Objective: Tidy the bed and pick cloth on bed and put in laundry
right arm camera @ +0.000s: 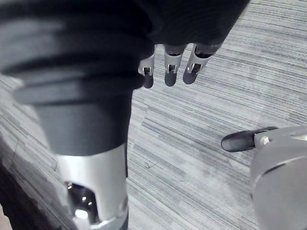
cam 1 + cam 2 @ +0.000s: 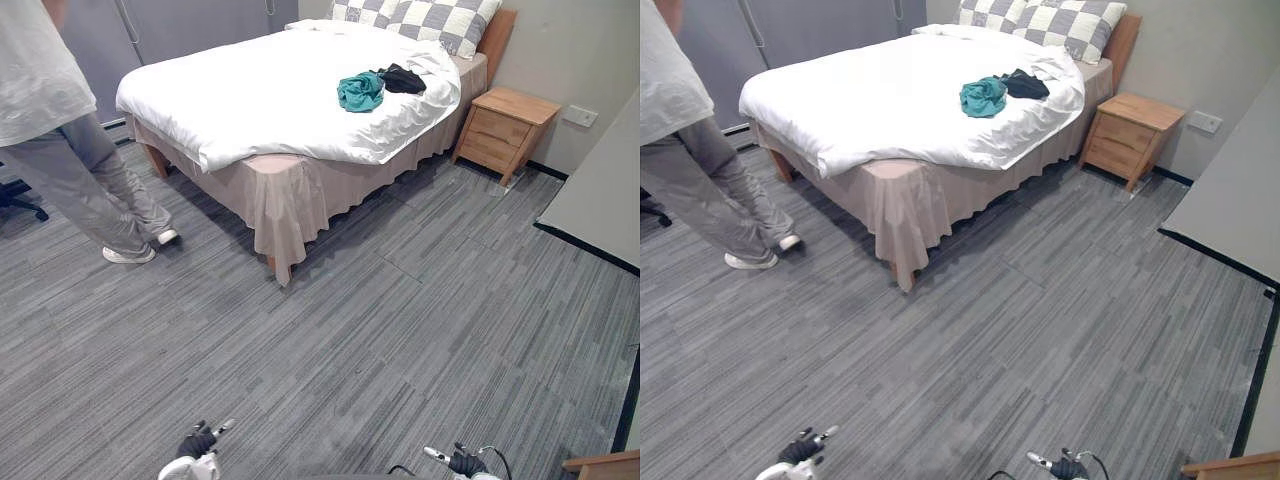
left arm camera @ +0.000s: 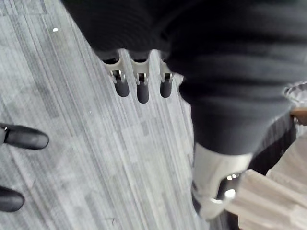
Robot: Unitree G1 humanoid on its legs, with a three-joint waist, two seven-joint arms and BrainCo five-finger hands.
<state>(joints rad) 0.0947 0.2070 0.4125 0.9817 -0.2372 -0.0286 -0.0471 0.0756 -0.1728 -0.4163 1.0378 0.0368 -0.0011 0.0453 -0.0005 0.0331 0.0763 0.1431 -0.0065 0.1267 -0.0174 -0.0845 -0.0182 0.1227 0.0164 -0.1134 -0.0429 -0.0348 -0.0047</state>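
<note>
Teal cloth [image 2: 360, 91]: lies bunched on the white duvet [image 2: 250, 90], near the pillows [image 2: 430, 20] and on the side of the bed towards the nightstand [image 2: 505, 125]. It looks dropped, not folded.
Black cloth [image 2: 402, 79]: touches the teal cloth on its pillow side and is crumpled too. Both are the things to take to the laundry.
Bed [image 2: 285, 200]: the duvet hangs unevenly, leaving the pink skirt bare at the near corner, and it is rumpled by the pillows. I judge the tidying not yet done.
Left robot hand [image 2: 197, 442]: hangs low over the floor [image 2: 380, 340] with its fingers [image 3: 142, 92] loosely spread. It holds nothing and is well apart from the bed.
Right robot hand [image 2: 465, 462]: also hangs low over the floor, with its fingers [image 1: 171, 76] relaxed, apart and empty.
Why so: with both cloths far across the room, the hands probably hang at rest because nothing is within reach.
Person [image 2: 70, 150]: stands at the bed's left side, beside one way round.
Next: the nightstand side looks the better approach, since the cloths lie nearer that edge.
Risk: a grab may catch the duvet along with a cloth.
</note>
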